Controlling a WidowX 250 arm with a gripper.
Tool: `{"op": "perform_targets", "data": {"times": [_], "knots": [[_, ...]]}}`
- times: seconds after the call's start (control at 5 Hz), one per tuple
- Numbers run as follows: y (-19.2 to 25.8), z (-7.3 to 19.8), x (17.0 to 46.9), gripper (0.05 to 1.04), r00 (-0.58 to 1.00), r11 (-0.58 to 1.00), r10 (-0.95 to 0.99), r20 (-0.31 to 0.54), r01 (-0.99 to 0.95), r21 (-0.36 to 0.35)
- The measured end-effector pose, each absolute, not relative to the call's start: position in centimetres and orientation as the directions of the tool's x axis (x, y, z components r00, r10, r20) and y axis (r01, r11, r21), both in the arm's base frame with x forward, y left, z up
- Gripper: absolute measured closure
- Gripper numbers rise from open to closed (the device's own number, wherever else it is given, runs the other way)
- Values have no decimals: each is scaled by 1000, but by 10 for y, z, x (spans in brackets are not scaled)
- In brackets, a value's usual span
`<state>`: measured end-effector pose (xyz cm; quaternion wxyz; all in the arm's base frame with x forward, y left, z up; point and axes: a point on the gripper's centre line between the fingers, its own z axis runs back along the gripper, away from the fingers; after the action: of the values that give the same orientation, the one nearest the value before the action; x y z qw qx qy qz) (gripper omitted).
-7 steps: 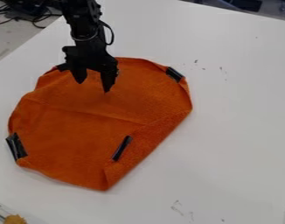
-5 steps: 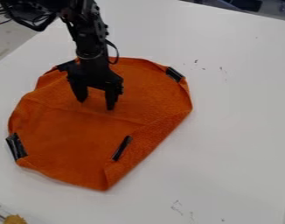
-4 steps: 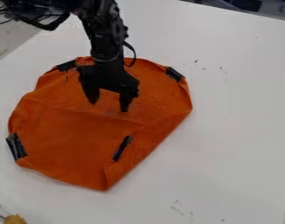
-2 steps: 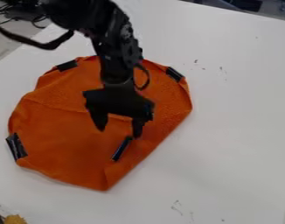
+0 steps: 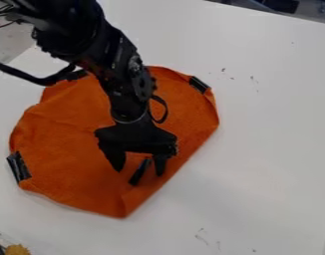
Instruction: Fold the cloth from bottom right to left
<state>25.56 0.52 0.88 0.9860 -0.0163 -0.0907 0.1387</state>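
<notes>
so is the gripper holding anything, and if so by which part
Nothing is held: the jaws of the black two-finger gripper stand apart over the orange fabric cloth, with a short black strip showing between them.

the top edge cuts off our view of the arm (image 5: 128,82), which hides part of the cloth (image 5: 72,164) and part of one black strip (image 5: 77,75). the bottom edge crops a yellow lump (image 5: 17,250) we cannot identify; some marks (image 5: 223,70) are too small to tell.
</notes>
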Motion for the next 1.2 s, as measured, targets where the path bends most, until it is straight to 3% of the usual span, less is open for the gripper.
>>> {"op": "perform_targets", "data": {"times": [0.2,0.4,0.6,0.8,1.0,1.2], "knots": [[6,6,257,135,946,962,272,176,-262,-77],[8,6,258,316,946,962,272,178,-263,-75],[8,5,257,382,944,961,275,180,-267,-71],[8,5,257,524,942,961,278,190,-272,-59],[5,6,257,787,940,961,277,199,-274,-42],[2,11,253,948,944,962,268,190,-271,-10]]}}
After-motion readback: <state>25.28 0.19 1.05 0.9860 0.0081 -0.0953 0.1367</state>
